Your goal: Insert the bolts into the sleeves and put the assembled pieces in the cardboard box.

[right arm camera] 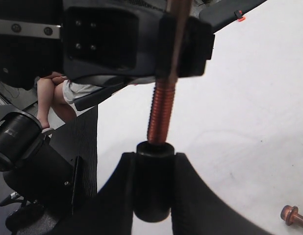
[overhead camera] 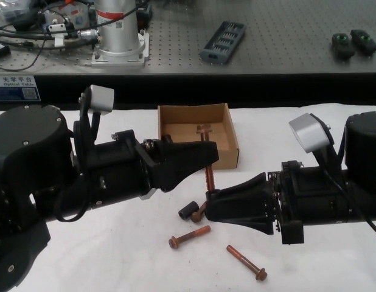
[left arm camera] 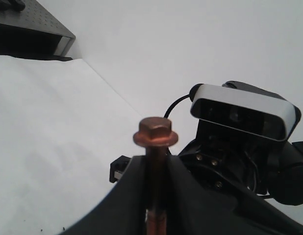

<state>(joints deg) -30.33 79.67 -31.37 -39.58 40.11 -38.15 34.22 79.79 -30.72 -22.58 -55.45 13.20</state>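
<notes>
Black left pincer (left arm camera: 155, 166) closed narrow on copper-coloured flanged hex bolt (left arm camera: 155, 133), shank upright, head up. Right pincer (right arm camera: 152, 169) clamped round short black cylindrical sleeve (right arm camera: 152, 193) directly below; thread tip at sleeve mouth, barely entered. Risk: slight tilt or offset jams thread on rim, or push slides bolt up through grip. Brown cardboard box (overhead camera: 227, 131) just beyond; loose bolts (overhead camera: 189, 236) on white bench (overhead camera: 115, 255).

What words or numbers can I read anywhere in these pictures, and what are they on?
Blue and white label on the front edge of the far bench: "光学平台", with "Optical Table" beneath.
Sticker on the silver post: blurred, unreadable.
Nothing else carries text I can read.
</notes>
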